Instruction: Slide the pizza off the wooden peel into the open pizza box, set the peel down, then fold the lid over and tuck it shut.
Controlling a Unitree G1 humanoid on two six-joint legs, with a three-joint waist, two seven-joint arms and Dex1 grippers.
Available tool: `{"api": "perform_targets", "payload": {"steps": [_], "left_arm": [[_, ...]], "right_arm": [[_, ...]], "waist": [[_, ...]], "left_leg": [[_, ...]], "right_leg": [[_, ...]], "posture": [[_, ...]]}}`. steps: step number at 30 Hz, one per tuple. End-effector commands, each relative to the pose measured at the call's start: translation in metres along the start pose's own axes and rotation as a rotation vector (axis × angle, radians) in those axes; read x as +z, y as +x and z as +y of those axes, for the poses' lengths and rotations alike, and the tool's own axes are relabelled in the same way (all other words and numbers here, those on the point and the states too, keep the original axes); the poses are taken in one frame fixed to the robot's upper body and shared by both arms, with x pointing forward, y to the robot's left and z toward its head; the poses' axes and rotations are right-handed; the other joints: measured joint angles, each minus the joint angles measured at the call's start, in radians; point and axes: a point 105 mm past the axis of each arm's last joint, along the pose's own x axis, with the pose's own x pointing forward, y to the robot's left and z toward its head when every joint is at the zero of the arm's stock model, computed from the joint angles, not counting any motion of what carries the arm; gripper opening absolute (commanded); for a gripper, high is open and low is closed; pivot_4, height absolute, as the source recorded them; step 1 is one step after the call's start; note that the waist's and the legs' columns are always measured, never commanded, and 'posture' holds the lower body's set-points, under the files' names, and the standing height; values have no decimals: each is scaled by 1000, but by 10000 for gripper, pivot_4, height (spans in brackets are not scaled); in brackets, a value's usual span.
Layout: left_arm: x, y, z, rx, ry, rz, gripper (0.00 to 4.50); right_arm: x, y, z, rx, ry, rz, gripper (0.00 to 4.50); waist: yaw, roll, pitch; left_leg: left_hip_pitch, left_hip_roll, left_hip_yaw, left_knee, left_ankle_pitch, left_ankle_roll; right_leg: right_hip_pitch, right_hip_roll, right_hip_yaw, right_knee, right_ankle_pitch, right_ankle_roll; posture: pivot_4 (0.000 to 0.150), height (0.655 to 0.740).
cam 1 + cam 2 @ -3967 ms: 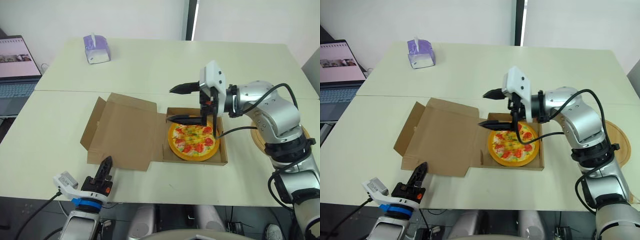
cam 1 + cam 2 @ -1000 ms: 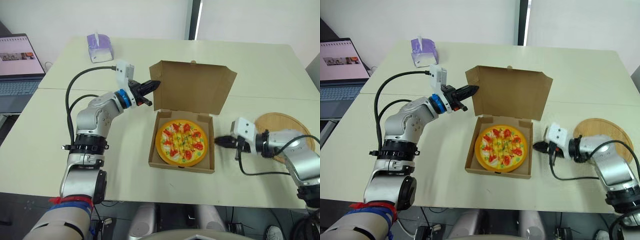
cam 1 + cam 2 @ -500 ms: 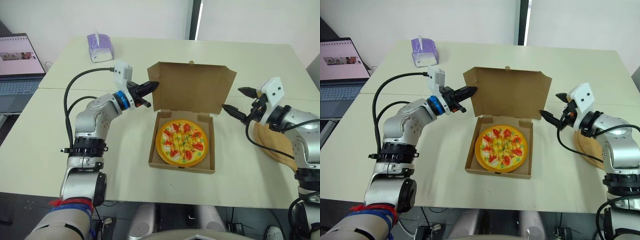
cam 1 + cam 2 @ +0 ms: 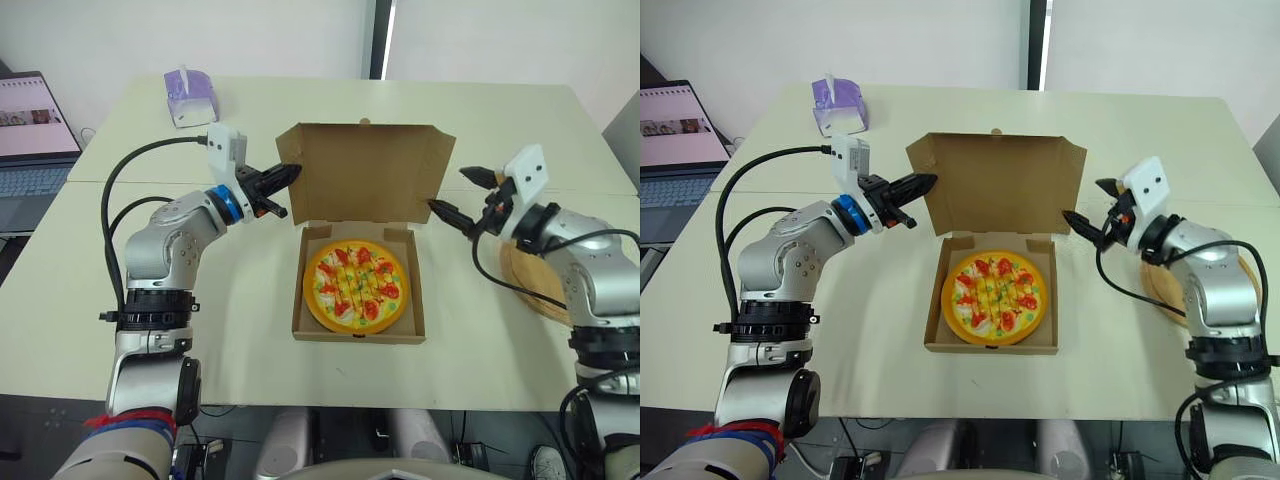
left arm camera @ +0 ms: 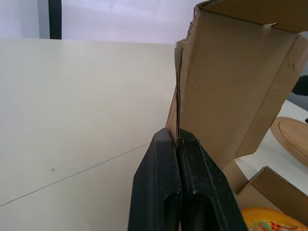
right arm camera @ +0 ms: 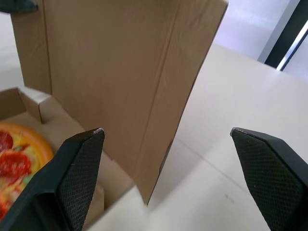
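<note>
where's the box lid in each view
Left eye view: upright brown cardboard lid, centre, above the middle.
Right eye view: lid, likewise centre.
Left wrist view: lid, side edge pinched by the left gripper.
Right wrist view: lid ahead of the open right gripper.
Shared landmark: round yellow pizza below it.

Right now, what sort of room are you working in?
Probably an office or lab, not a kitchen: pale work tables pushed together, an open laptop off to the left, a tissue box on the far one.
</note>
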Motion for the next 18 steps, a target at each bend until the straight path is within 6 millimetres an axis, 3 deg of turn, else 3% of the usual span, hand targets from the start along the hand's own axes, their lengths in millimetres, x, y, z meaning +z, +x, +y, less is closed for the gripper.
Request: {"api": "perform_targets", "payload": {"steps": [1,7,12,15,18], "left_arm": [[10,-1,-6,-10,34,-33,0],[9,0,-5,-3,36,-32,0],[7,-1,-2,3,33,-29,0],[7,0,-2,3,32,-28,0],[7,0,-2,1,32,-27,0]], "right_arm": [[21,8,-1,-2,-2,-76,44900],[43,12,0,15,52,-169,44900],[48,10,1,20,58,-186,44900],[48,9,4,40,62,-193,38773],[50,9,5,45,70,-209,28033]], "waist": [[1,0,0],[1,0,0],[1,0,0],[1,0,0],[1,0,0]], "left_leg": [[0,0,0,0,0,0],[-1,0,0,0,0,0],[-1,0,0,0,0,0],[-1,0,0,0,0,0],[-1,0,0,0,0,0]], "right_leg": [[0,0,0,0,0,0],[0,0,0,0,0,0],[0,0,0,0,0,0],[0,0,0,0,0,0],[0,0,0,0,0,0]], "posture": [[1500,7400],[1500,7400],[1500,7400],[1500,7400],[1500,7400]]}}
